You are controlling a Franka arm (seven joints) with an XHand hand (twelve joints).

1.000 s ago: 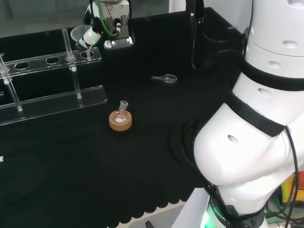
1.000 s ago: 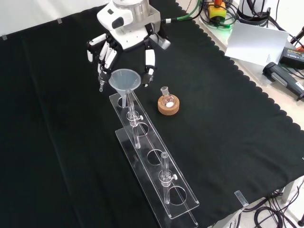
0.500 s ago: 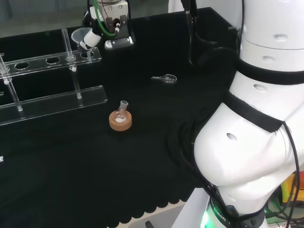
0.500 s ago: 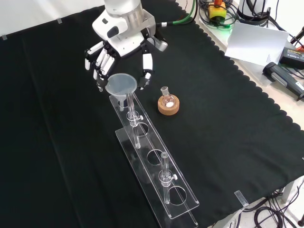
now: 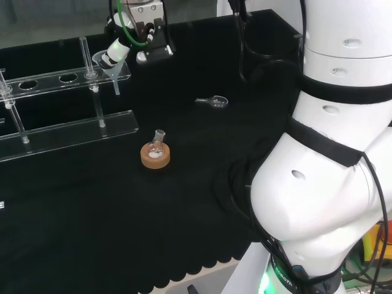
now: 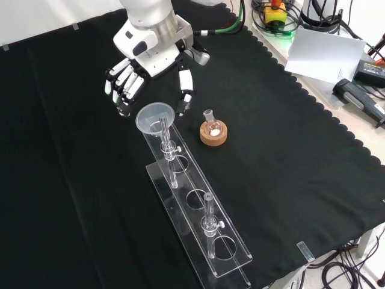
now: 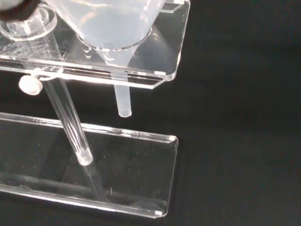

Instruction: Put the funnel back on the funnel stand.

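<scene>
If you look at the front view, you see the funnel (image 6: 155, 118) sitting in the end hole of the funnel stand (image 6: 198, 208), the hole nearest the hand (image 6: 147, 57). It is see-through and a bit milky, with a wide round cup on top. In the wrist view its thin stem (image 7: 122, 100) pokes down through the top shelf and hangs above the bottom shelf. The hand sits just behind the funnel with its fingers (image 6: 123, 84) spread apart, holding nothing. To the right, a small flask (image 6: 210, 126) rests on a cork ring (image 6: 214, 135).
</scene>
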